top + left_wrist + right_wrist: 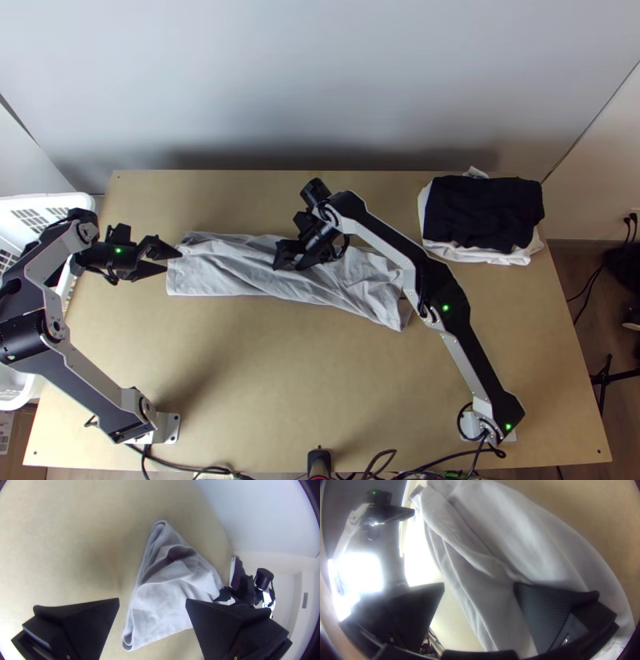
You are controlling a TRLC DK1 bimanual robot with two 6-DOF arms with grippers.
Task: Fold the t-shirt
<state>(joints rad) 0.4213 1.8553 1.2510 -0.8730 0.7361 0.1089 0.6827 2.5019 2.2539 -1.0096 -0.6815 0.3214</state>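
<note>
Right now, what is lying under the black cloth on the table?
White cloth sticks out beneath the black cloth at its near and left edges; the rest underneath is covered.

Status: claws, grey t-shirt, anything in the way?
Left claw open at left end of grey t-shirt; right claw open over its middle. Creased, in a long strip. Right arm crosses its right end; cloth stack well clear.
</note>
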